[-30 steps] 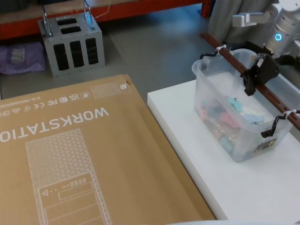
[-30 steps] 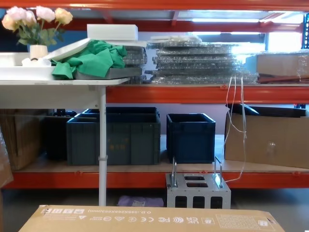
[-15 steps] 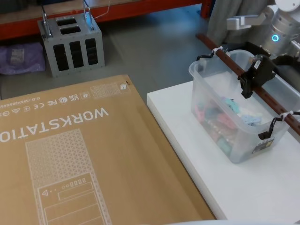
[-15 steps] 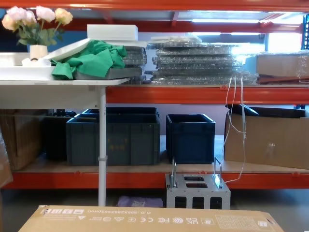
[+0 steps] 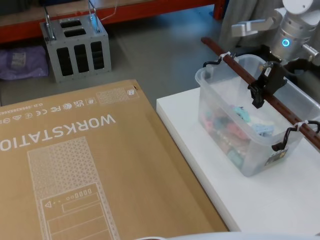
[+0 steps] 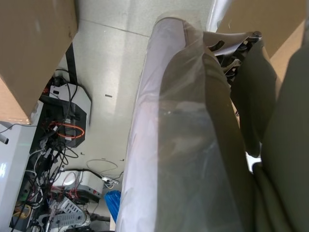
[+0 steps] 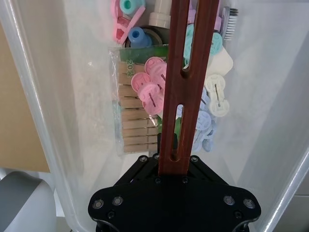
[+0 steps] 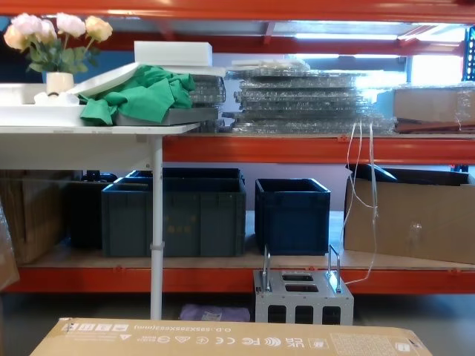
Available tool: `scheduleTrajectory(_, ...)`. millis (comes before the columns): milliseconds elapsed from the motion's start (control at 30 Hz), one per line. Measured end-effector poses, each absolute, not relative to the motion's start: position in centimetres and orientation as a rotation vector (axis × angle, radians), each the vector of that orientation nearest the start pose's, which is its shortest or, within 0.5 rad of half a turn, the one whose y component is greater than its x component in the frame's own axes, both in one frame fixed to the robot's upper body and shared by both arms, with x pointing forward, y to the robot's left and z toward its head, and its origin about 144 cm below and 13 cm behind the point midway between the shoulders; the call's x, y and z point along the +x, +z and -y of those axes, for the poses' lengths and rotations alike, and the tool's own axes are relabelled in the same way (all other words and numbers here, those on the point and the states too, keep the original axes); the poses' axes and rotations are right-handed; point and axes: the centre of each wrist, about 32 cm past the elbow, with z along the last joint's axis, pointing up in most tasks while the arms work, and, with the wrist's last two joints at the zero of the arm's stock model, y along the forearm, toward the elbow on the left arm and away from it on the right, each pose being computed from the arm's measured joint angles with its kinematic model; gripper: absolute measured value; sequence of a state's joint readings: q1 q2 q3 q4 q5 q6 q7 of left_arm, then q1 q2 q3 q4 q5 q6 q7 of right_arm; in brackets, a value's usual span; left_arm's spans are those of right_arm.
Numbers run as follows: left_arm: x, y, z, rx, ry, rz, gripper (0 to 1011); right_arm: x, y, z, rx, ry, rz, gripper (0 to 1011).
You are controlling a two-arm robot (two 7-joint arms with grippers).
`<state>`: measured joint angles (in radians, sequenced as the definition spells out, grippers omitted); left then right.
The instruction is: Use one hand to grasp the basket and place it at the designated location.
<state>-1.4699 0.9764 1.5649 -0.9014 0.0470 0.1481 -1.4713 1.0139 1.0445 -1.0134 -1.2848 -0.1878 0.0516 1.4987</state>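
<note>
While the right pincer (image 5: 261, 90) clamps the handle (image 7: 186, 82), the basket (image 5: 235, 135) sits on the white bench (image 5: 260, 200), near its left edge. Gripped off-centre, the basket could tilt and spill its pegs (image 7: 137, 125).

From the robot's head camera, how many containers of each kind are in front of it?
Translucent plastic basket: 1
Grey metal box: 1
Cardboard box: 1
Purple bag: 1
Total: 4
A pale shape behind the basket is too unclear to count.
</note>
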Motion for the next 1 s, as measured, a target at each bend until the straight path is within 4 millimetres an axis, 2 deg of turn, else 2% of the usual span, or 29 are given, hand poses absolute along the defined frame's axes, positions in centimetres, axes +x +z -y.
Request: scheduleTrajectory(1000, 61.58, 139.45, -49.69, 1.629, 0.176, -0.169, 0, 56.94, 136.53, 43.47, -1.515, -0.021, 0.139, 0)
